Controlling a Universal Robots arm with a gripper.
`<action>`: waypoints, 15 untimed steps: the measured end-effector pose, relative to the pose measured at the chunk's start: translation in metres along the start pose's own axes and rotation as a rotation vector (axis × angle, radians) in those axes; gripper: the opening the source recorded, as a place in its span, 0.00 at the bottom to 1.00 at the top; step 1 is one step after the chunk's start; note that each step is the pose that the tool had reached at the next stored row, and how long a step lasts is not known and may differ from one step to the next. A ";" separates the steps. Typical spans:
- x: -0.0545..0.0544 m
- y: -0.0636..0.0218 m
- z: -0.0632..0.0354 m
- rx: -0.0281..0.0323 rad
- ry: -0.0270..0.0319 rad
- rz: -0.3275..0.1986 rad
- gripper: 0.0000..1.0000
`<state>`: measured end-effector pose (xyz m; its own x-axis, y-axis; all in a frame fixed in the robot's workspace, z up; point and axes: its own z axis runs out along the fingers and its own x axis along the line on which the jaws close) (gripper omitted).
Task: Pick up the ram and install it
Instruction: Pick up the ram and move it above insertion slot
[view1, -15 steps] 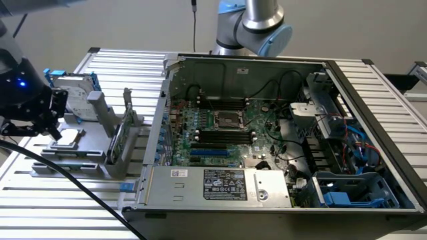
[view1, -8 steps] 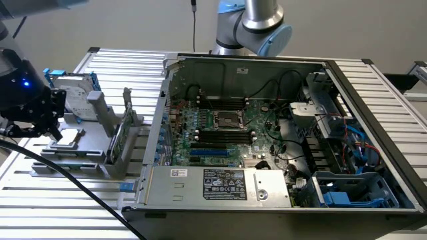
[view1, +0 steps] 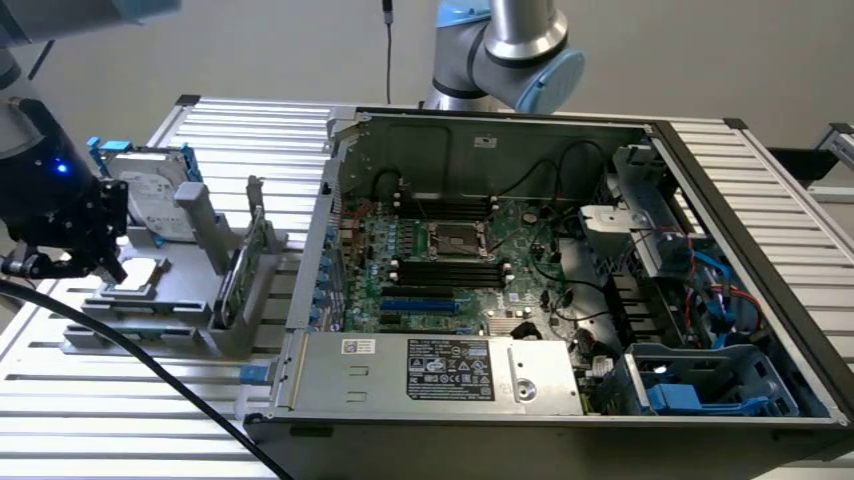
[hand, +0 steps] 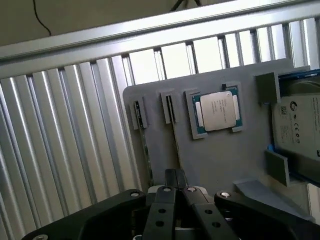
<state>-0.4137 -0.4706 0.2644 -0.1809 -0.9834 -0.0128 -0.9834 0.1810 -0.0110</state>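
Exterior view lets us see the ram (view1: 236, 282) only in part: it stands on its long edge in the grey holder (view1: 174, 325) on the slatted table (view1: 107, 420), at that view's left, outside the open computer case (view1: 494, 150), and the holder's uprights mask its ends. We cannot make out its chips. At the back of the holder the hard drive (view1: 144, 190) is partly covered by an upright. Inside the case the motherboard (view1: 441, 250) has its black slots crossed by wires. A black cable (view1: 160, 375) runs over the table in front of the holder. From the wrist camera the holder's boards appear edge-on as 2 thin dark lines, the processor (hand: 217, 112) lies whole in its square recess, and the near end of the holder is covered by the black linkage of the tool (hand: 174, 174). Its 2 fingers (hand: 171, 175) are pressed together with no gap, and we see nothing clamped between them. The tips hang over 1 of the dark lines; whether they touch it we cannot tell
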 end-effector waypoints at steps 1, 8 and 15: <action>0.000 0.0000 0.0004 -0.0016 0.0001 -0.018 0.11; 0.001 -0.0002 0.0031 -0.0206 0.0028 -0.112 0.11; 0.013 -0.0022 0.0087 -0.0582 0.0075 -0.125 0.36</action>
<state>-0.4137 -0.4833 0.2556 -0.0563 -0.9984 -0.0075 -0.9974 0.0559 0.0460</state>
